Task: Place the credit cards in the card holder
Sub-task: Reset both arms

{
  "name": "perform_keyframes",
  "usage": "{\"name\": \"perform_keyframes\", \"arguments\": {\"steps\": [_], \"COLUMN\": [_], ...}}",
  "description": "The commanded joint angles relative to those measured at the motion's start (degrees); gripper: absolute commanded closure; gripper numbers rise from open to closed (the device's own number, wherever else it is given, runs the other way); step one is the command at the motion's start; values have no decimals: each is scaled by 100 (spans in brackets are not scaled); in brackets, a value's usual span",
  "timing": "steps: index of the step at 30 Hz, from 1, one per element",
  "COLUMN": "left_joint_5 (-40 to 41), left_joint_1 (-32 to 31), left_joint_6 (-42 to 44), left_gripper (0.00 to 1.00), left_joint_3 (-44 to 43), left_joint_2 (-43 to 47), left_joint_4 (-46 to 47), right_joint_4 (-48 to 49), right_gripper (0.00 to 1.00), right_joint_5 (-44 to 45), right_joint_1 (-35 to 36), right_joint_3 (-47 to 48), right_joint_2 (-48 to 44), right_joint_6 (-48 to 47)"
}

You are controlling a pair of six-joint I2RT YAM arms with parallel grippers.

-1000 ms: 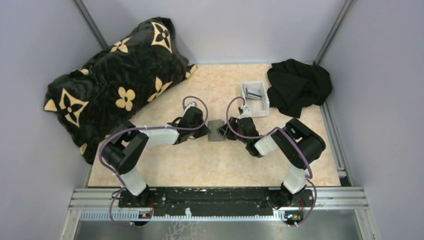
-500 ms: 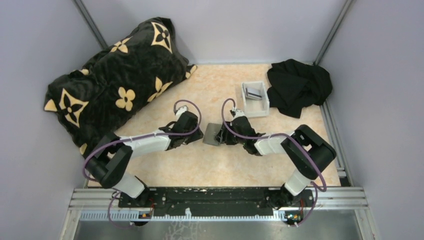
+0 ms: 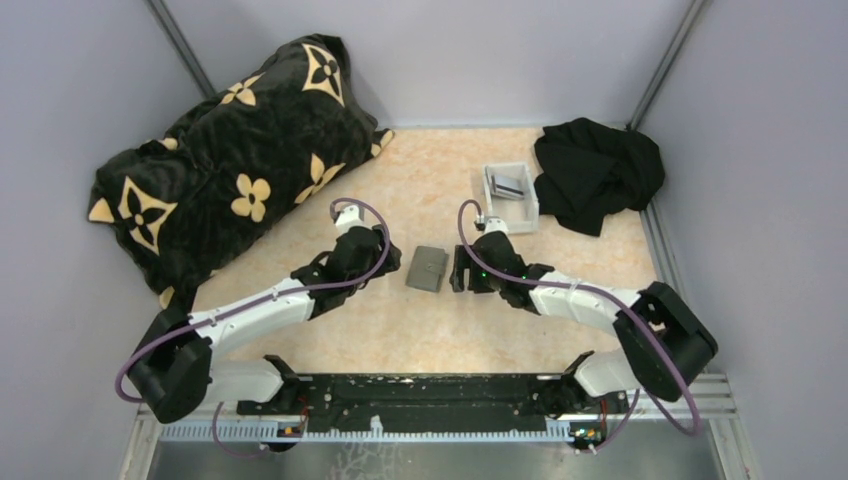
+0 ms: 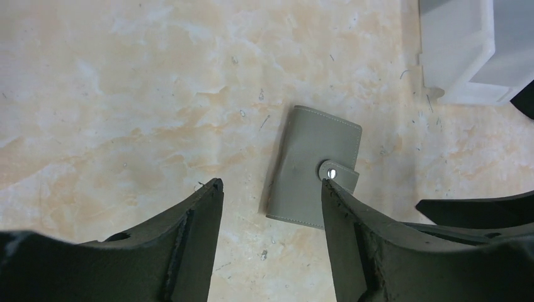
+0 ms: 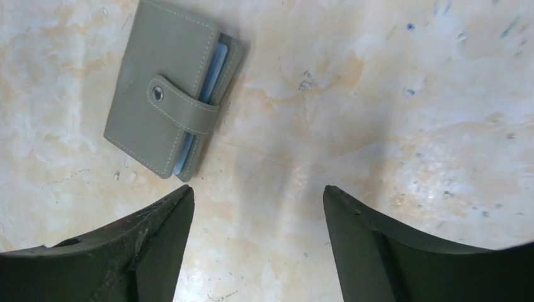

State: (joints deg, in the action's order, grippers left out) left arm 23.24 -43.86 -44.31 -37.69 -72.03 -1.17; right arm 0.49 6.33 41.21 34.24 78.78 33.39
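On beige marbled table [image 3: 400, 335]: card holder [image 3: 427, 268] snapped shut, lying flat btwn left gripper [image 4: 271, 184] & right gripper [image 5: 258, 189], both w/ jaws apart, not touching it.

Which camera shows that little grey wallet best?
The right wrist view: the small grey soft folding wallet lies whole, strap snapped, a pale blue edge peeking out. Left wrist view: one corner is hidden. Top view: a tiny grey patch.

We see only a thin blue card edge [image 5: 214, 66] inside the snapped-shut card holder [image 5: 157, 82]; its panels stay hidden. At 2 o'clock, the left wrist view cuts off the white tray [image 4: 453, 63]; its contents are too small to tell from above.
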Motion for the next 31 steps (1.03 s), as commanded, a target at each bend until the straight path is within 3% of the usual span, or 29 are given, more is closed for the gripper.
{"name": "perform_keyframes", "arguments": {"steps": [1,13,22,28,31], "left_joint_5": [351,854,1117,1365,1458], "left_joint_1": [-114,-360,-358,-360,-360], "left_joint_6": [409,990,1424,1667,1737], "left_gripper": [35,25,20,16,15], "left_joint_3": [-133,-54,280,543,611], "left_joint_2": [199,435,637,821,840], "left_joint_4": [3,-43,376,752,906], "right_joint_4": [-567,-963,-1417,-1613,-1408], "right_gripper": [24,22,8,11,7], "right_joint_5": [491,1623,3402,3834,3867], "right_joint_1": [71,183,186,186,186], "right_joint_3": [408,441,528,614,477], "right_joint_2": [-590,-1665,-1675,-1541,-1668], "right_joint_6": [-391,-855,-472,-589,-631]}}
